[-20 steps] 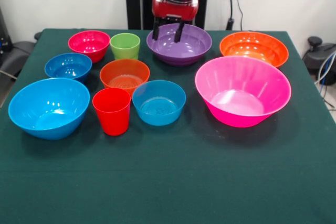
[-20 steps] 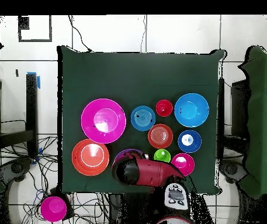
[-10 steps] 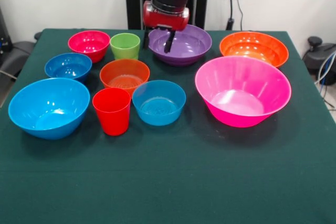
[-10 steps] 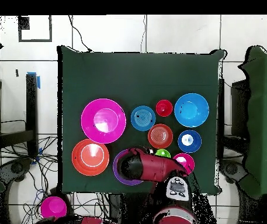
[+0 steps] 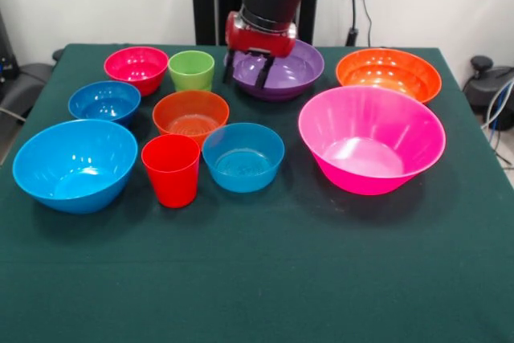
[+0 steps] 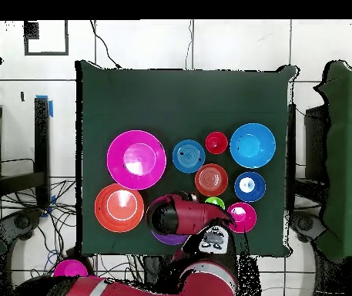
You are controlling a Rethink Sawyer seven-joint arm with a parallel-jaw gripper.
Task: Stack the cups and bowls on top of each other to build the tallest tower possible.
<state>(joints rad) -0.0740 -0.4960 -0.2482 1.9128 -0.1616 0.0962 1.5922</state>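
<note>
Gripper (image 5: 246,71) hangs at the near left rim of the purple bowl (image 5: 291,67), fingers (image 5: 263,75) spread apart and holding nothing (one seems inside the rim, one outside). Green cup (image 5: 191,70) stands just beside it. Red cup (image 5: 171,169) sits nearer, between two blue bowls. Pink bowl (image 5: 371,138) stands alone, well apart; no bowls are nested.

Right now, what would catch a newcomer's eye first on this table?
The huge hot-pink bowl on the right side of the front view, standing alone. Next, the red arm's end effector, open over the purple bowl's rim at the back. Nothing is stacked yet.
</note>
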